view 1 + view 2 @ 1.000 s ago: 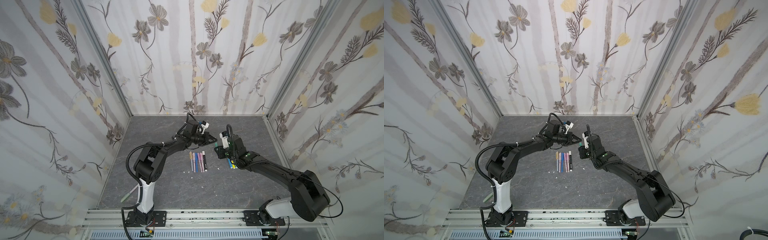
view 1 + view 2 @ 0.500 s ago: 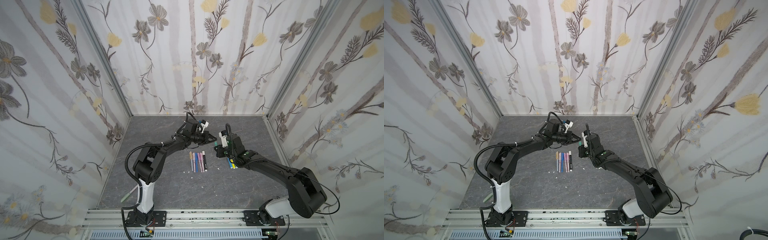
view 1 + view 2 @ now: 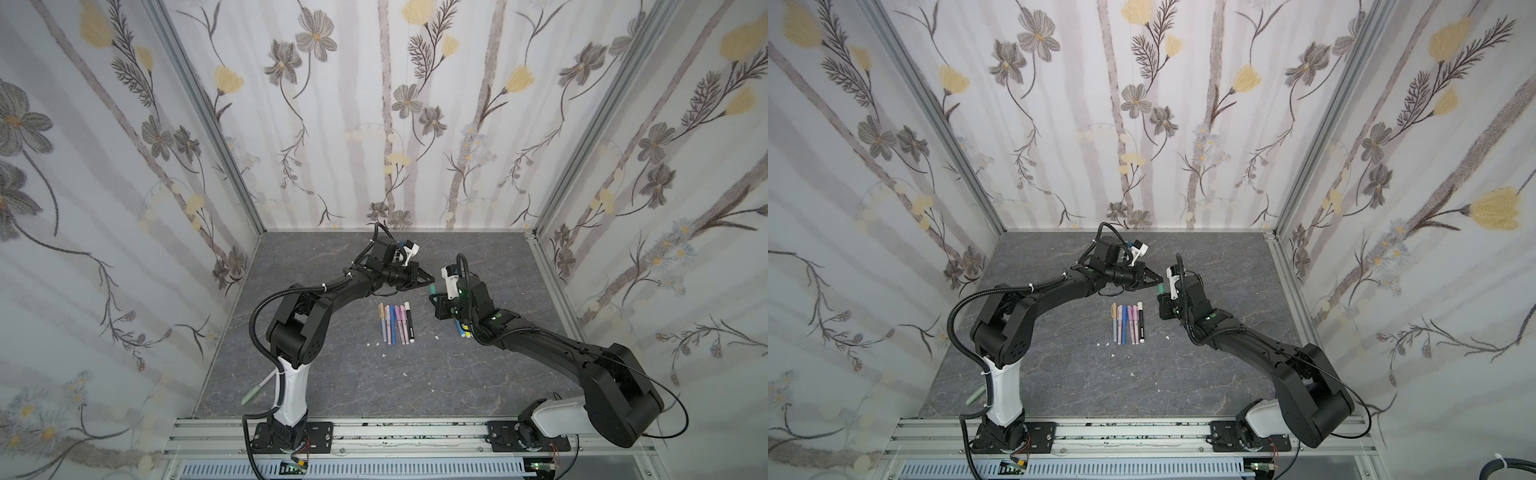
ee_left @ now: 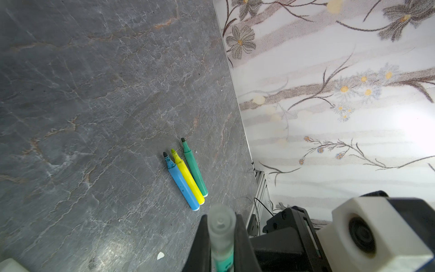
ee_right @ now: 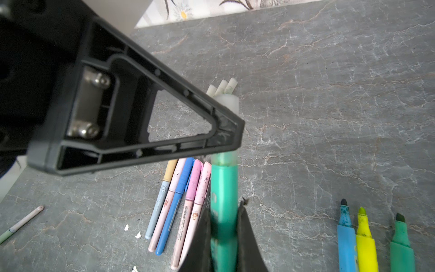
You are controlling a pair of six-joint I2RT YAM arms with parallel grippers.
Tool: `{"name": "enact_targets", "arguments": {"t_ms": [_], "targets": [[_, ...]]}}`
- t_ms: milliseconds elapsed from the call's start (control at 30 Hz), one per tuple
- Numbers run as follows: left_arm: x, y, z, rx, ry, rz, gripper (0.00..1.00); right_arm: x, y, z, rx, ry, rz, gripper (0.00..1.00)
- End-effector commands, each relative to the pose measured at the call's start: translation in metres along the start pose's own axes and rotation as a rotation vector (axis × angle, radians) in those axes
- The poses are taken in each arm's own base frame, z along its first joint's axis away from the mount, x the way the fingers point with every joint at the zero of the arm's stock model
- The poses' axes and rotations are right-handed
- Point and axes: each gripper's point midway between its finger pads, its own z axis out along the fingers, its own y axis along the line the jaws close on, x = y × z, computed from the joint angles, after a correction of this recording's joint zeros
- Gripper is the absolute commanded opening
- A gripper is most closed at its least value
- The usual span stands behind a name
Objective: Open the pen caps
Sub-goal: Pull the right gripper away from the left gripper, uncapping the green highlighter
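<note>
A teal marker (image 5: 223, 186) hangs in the air between my two grippers. My right gripper (image 5: 223, 212) is shut on its barrel. My left gripper (image 4: 221, 220) is shut on the translucent grey cap (image 4: 221, 223) at the marker's end. The cap (image 5: 227, 101) still sits on the marker, half hidden behind a left finger (image 5: 141, 131). In both top views the left gripper (image 3: 428, 279) and the right gripper (image 3: 434, 294) meet tip to tip above the middle of the table, behind a row of thin capped pens (image 3: 397, 323).
Blue, yellow and green uncapped markers (image 4: 186, 174) lie side by side under the right arm. Three loose translucent caps (image 5: 221, 87) lie beyond the row of pens (image 3: 1128, 324). A pale green pen (image 3: 257, 388) lies at the front left. Small white specks (image 3: 376, 344) dot the table.
The right gripper has closed on the teal marker's barrel. The left gripper has kept its hold on the cap, and both arms have barely shifted.
</note>
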Motion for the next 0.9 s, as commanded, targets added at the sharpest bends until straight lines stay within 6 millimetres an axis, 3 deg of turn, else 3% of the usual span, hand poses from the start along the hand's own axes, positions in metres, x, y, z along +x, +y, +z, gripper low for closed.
{"name": "enact_targets", "arguments": {"t_ms": [0, 533, 667, 867], "targets": [[-0.04, 0.007, -0.01, -0.062, -0.162, 0.061, 0.0, 0.035, -0.002, -0.005, -0.009, 0.113, 0.01, 0.0], [-0.062, 0.012, -0.026, -0.079, -0.209, 0.055, 0.0, 0.062, -0.011, -0.021, -0.002, 0.128, 0.036, 0.0], [-0.068, 0.024, -0.046, -0.115, -0.237, 0.047, 0.0, 0.072, -0.02, -0.019, 0.039, 0.155, 0.052, 0.0], [-0.071, 0.061, -0.089, -0.205, -0.283, 0.005, 0.0, 0.085, -0.049, -0.01, 0.211, 0.224, 0.054, 0.0]]}}
